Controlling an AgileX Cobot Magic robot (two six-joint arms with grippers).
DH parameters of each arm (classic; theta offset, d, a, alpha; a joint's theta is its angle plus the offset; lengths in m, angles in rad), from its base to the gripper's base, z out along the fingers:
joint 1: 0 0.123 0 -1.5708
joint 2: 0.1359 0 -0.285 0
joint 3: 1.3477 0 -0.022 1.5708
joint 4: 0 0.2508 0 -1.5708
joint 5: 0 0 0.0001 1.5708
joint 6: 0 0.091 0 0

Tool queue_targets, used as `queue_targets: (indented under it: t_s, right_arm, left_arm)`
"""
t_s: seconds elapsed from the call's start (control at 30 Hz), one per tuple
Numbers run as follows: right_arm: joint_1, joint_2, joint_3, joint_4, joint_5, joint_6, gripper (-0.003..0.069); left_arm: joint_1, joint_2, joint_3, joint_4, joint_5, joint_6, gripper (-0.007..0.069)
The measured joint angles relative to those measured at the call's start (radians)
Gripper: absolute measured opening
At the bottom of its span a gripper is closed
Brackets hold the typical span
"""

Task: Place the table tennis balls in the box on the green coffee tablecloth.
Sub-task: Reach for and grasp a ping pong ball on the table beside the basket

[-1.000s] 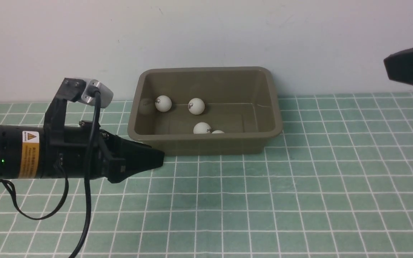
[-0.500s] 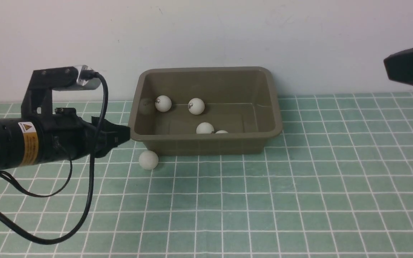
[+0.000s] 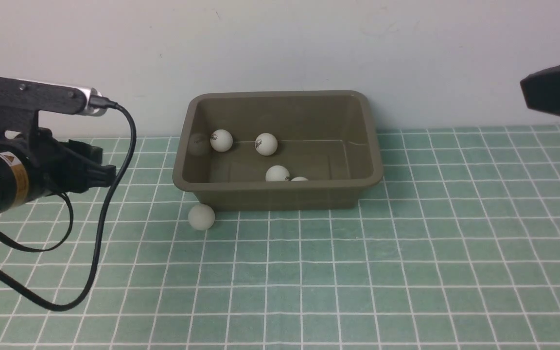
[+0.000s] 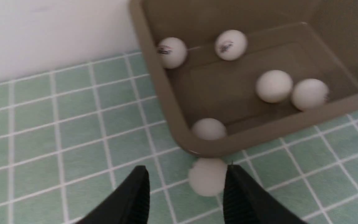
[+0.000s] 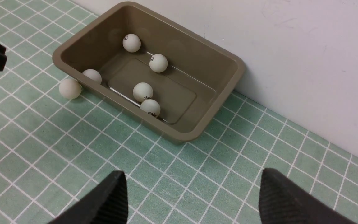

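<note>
The left gripper [image 3: 106, 174] hangs some way above the green coffee tablecloth [image 3: 406, 253] at the left of the surface, well clear of the box [image 3: 280, 187]. In the wrist view its fingers [image 4: 135, 199] stand apart with nothing held. One loose ball [image 3: 201, 217] lies on the cloth just outside the box's near left corner, between those fingers in line of sight, and appears to touch the wall under the flared rim, though the blur leaves that uncertain. Five table tennis balls [image 4: 273, 86] rest on the floor of the box: two toward the back, two side by side near the front wall, one tucked in the near left corner. The right gripper [image 5: 193, 172] hovers high at the right, spread wide and empty.
</note>
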Motion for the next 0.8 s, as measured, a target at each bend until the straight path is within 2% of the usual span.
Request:
queue_targets:
  t_s: [0.13,0.3,0.33,0.57,0.8]
  right_arm:
    - [0.0,0.0,0.0,0.0,-0.002,0.0,0.0514]
    - [0.0,0.0,0.0,0.0,-0.002,0.0,0.0514]
    - [0.0,0.0,0.0,0.0,-0.002,0.0,0.0514]
    - [0.0,0.0,0.0,0.0,-0.002,0.0,0.0514]
    - [0.0,0.0,0.0,0.0,-0.002,0.0,0.0514]
  left_arm:
    - [0.0,0.025,0.0,0.002,-0.096,0.014,0.0312]
    - [0.0,0.098,0.0,0.007,-0.169,0.042,0.037]
    - [0.0,0.111,0.0,0.007,-0.169,0.045,0.0403]
    - [0.0,0.201,0.0,0.008,-0.139,0.083,0.0485]
    - [0.0,0.299,0.0,0.001,-0.139,0.138,0.05]
